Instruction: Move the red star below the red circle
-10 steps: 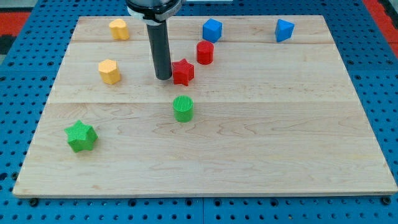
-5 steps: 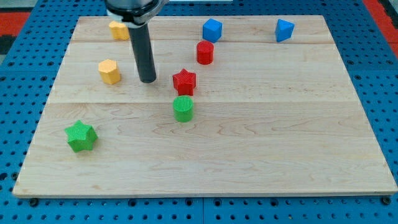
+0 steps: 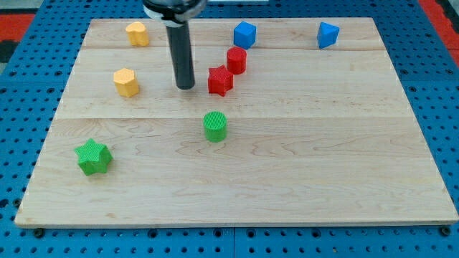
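Observation:
The red star (image 3: 220, 80) lies on the wooden board (image 3: 301, 158), just below and to the left of the red circle (image 3: 237, 60), almost touching it. My tip (image 3: 186, 87) stands on the board to the left of the red star, a small gap apart from it. The green circle (image 3: 214, 126) sits below the red star.
Two yellow blocks (image 3: 138, 34) (image 3: 125, 82) lie at the view's upper left. A blue block (image 3: 244, 34) sits above the red circle and another blue block (image 3: 328, 34) at the upper right. A green star (image 3: 92, 157) lies at the lower left.
The red star has shifted up and right, closer to the red circle. My tip swung left and has come back right, beside the star. The green circle moved slightly right.

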